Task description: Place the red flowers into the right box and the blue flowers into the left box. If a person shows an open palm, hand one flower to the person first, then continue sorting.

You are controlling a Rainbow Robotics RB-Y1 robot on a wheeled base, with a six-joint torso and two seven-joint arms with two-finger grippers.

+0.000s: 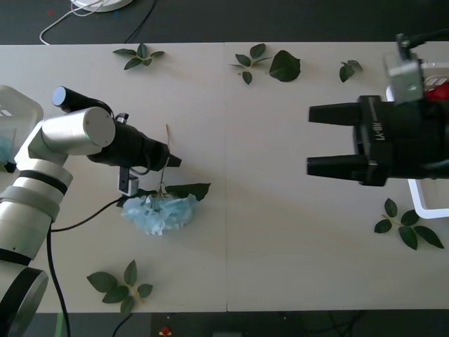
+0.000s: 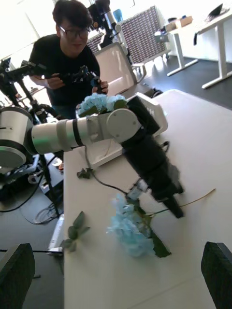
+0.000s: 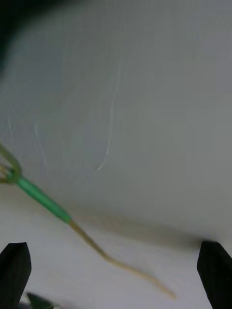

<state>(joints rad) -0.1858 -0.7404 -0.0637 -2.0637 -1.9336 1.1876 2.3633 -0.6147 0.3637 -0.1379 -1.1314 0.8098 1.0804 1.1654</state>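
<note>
A pale-blue flower [image 1: 161, 213] lies on the table at the left, its thin stem [image 1: 166, 144] running away from me. My left gripper [image 1: 172, 161] hovers low over that stem, open; the stem [image 3: 43, 198] lies on the table ahead of its black fingers [image 3: 14, 270]. The right wrist view shows the same flower [image 2: 130, 231] beside the left gripper [image 2: 176, 210]. My right gripper [image 1: 312, 140] hangs open and empty over the table's right half. Behind it a bit of red flowers [image 1: 438, 91] shows, and the right box's rim [image 1: 419, 200]. The left box [image 1: 17, 105] at the far left holds another blue flower [image 2: 99, 104].
Loose green leaf sprigs lie at the far edge [image 1: 139, 56] [image 1: 270, 63] [image 1: 349, 69], at the near left [image 1: 119, 288] and by the right box [image 1: 407, 225]. A black cable [image 1: 84, 221] trails from the left arm.
</note>
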